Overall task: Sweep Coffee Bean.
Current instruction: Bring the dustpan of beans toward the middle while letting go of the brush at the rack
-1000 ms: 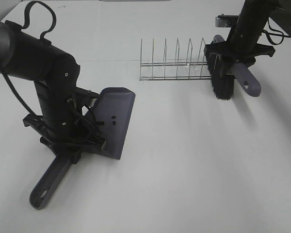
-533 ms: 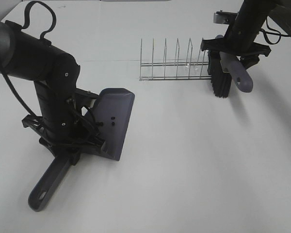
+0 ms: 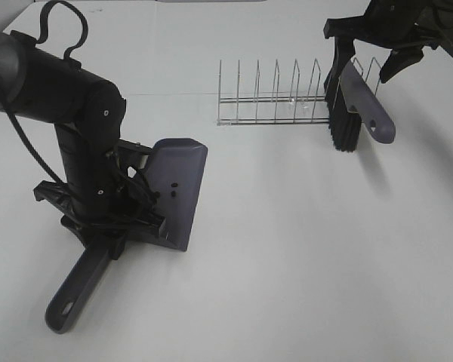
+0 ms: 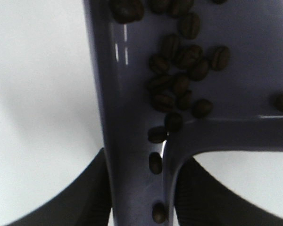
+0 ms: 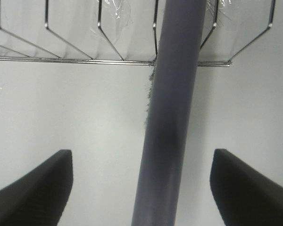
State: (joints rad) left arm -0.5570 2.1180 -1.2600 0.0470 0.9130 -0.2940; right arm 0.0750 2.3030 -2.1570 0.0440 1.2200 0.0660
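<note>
The coffee beans (image 4: 179,80) all lie in the dustpan (image 3: 177,185) at lower left of the high view, clustered along its wall and handle channel, with none visible on the counter (image 3: 302,249). The left claw (image 3: 124,219) is clamped on the dustpan's handle, whose long axis runs down toward the lower left corner. At upper right, the right claw (image 3: 374,41) stands part open, still at the brush (image 3: 355,102), which leans upright against the rack (image 3: 275,98); the left arm alone is at the beans.
</note>
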